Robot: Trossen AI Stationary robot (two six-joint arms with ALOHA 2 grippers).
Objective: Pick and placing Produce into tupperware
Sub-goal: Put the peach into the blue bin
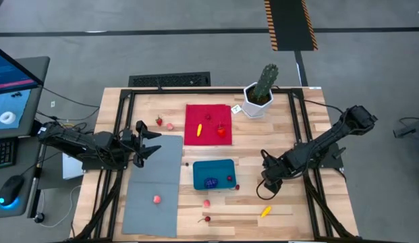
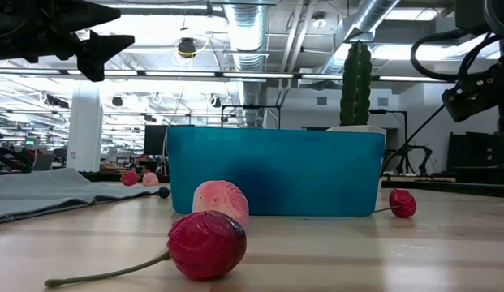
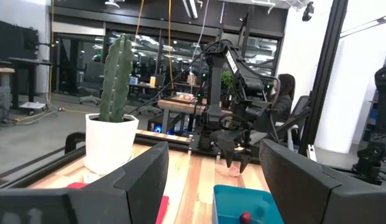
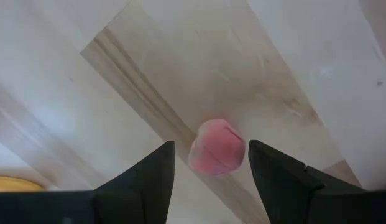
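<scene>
The teal tupperware [image 1: 216,169] sits mid-table and holds a dark blue cluster [image 1: 210,182] and a red cherry [image 1: 229,179]. My right gripper [image 4: 210,163] is open and points down over a pink piece [image 4: 216,148] lying on the wood to the right of the tupperware. Its fingers stand on either side of the piece without touching it. My left gripper [image 1: 150,142] is open and hovers level over the grey mat's far edge. Loose produce lies around: a yellow piece [image 1: 266,211], a cherry [image 1: 208,218], a pink piece [image 1: 206,202] and another pink piece on the mat [image 1: 156,199].
A red cloth [image 1: 208,123] beyond the tupperware carries a yellow piece [image 1: 198,128] and a strawberry [image 1: 221,130]. A cactus in a white pot [image 1: 260,94] stands at the far edge. The grey mat [image 1: 155,185] covers the left part. A strawberry [image 1: 159,121] lies left of the cloth.
</scene>
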